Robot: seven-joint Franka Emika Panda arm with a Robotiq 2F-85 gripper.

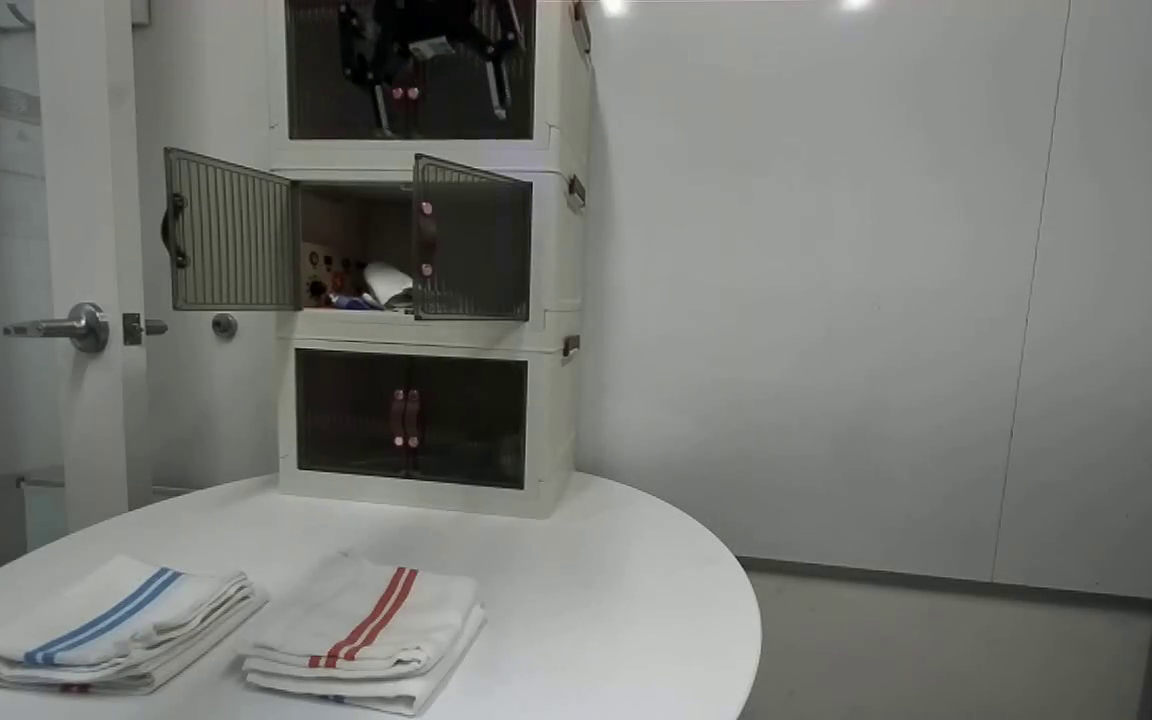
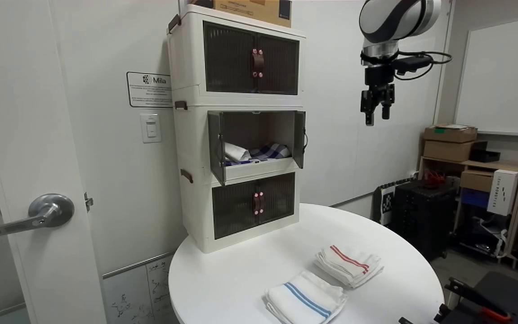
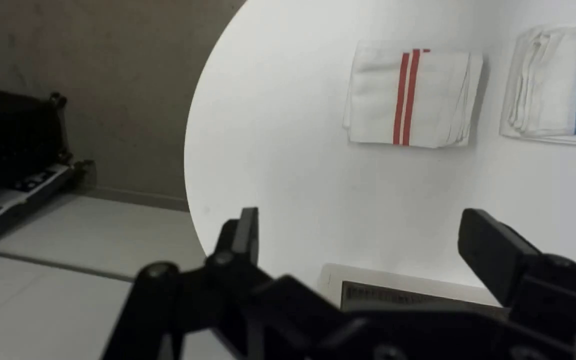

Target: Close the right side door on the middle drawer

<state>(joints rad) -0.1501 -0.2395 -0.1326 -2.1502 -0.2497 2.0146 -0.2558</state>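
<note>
Claw [image 2: 377, 120] agape, apart from open right side door [image 1: 481, 242]

Glares in two white spots high on the pale wall [image 1: 836, 280] in an exterior view; falls softly across the worktop [image 2: 241, 274]. Casts a faint shadow beside the red-striped towel [image 3: 413, 97] in the wrist view; renders the hand [image 3: 359, 211] dark and blurred in the foreground.

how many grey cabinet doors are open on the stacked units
2, both on the middle drawer: the right side door and the left door, angled outward on opposite sides.
</note>
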